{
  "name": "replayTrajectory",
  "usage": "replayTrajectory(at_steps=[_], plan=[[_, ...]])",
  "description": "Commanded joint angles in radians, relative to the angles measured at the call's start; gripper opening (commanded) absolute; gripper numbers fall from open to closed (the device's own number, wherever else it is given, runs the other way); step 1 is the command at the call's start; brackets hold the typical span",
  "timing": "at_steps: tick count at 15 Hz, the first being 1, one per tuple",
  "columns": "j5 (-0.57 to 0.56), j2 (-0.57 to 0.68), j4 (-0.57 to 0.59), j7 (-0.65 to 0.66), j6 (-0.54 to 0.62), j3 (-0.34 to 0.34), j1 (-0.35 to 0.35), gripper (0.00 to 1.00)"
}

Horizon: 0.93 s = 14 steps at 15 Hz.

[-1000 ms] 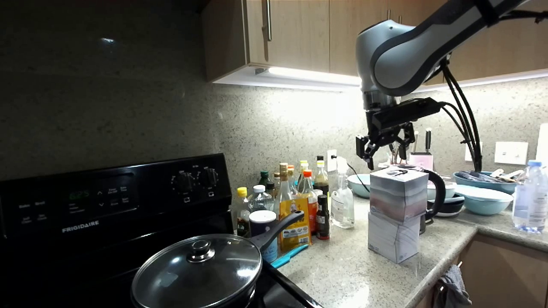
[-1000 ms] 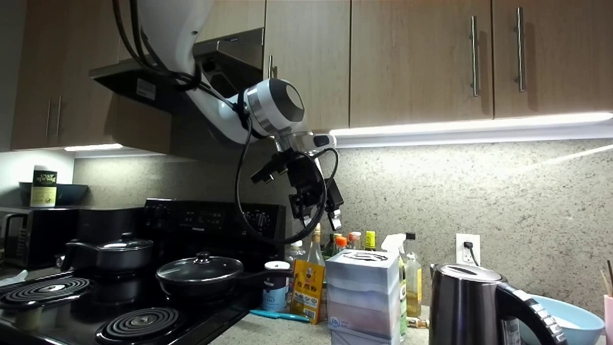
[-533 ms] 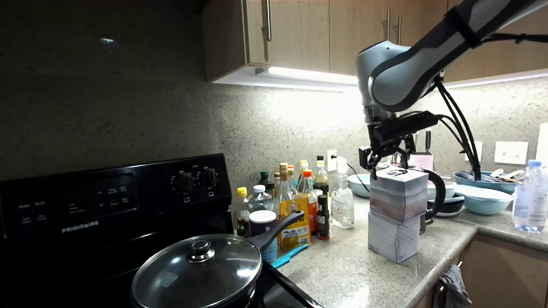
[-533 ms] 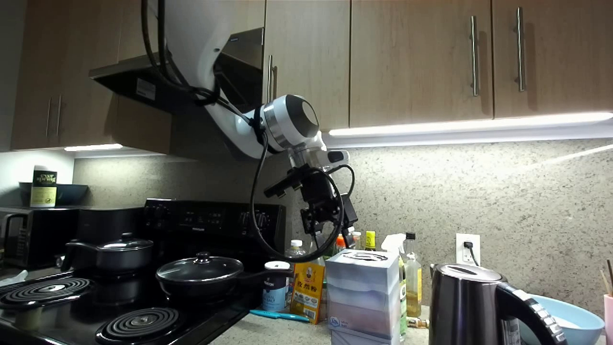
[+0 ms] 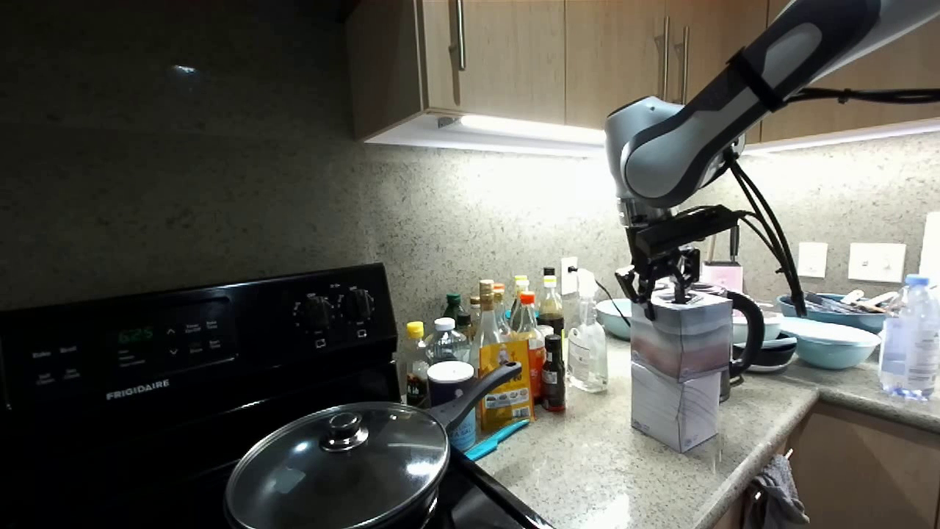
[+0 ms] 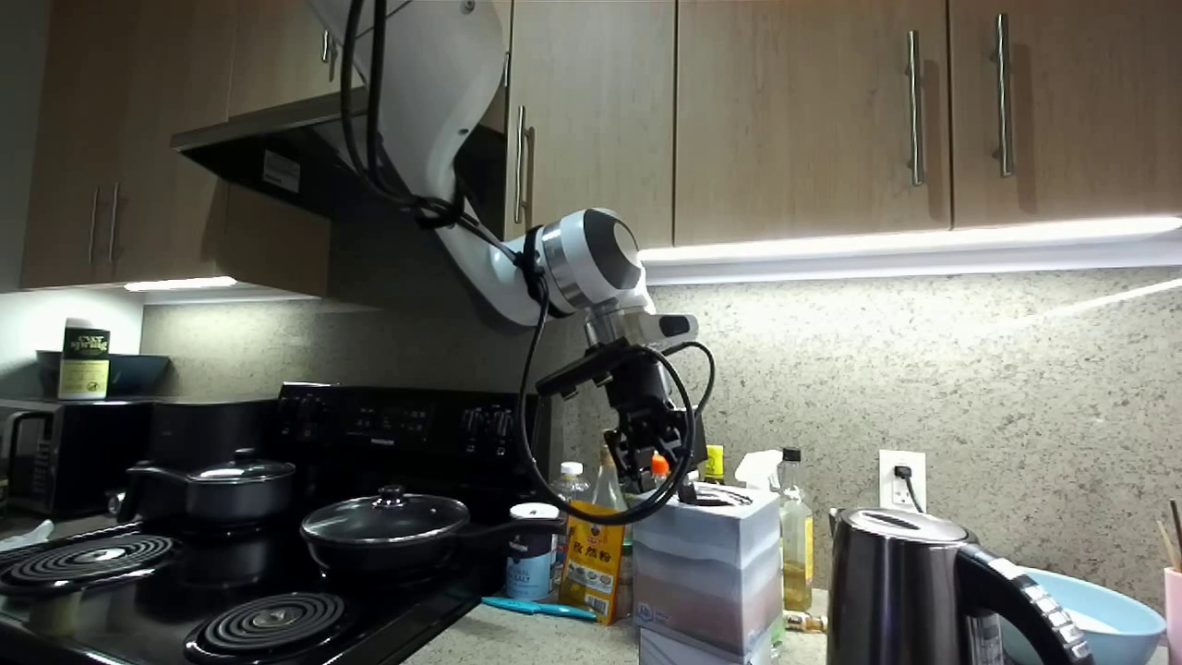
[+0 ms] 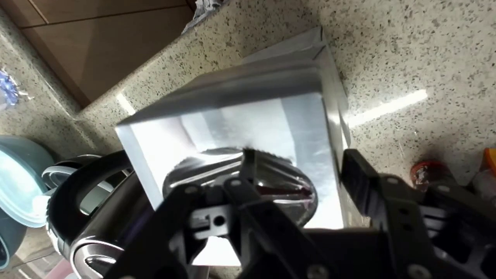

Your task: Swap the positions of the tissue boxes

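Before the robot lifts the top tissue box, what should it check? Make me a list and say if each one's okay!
1. Banded box sits on the whitish box: ok.
2. Gripper straddles the banded box's wall: ok, one finger is at the top opening, the other outside.
3. Jaws closed on the wall: not ok, they look apart.
4. Inner finger deep enough inside: cannot tell.
5. Kettle not touching the banded box: ok, an exterior view shows a gap.
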Motion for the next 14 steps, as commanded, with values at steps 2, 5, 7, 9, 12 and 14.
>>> replayTrajectory(at_steps=[2,5,7,9,12,14], plan=[[-0.025,-0.027,0.005,0.032,-0.001,-0.001,0.036,0.22],[-0.053,-0.074,0.002,0.059,-0.025,0.022,0.067,0.01],[-0.064,-0.106,-0.006,0.048,-0.038,0.046,0.092,0.0],[-0.068,-0.123,-0.005,0.033,-0.053,0.069,0.109,0.02],[-0.039,-0.13,0.002,-0.009,-0.089,0.091,0.13,0.03],[0.048,-0.114,0.007,-0.077,-0.081,0.09,0.151,0.03]])
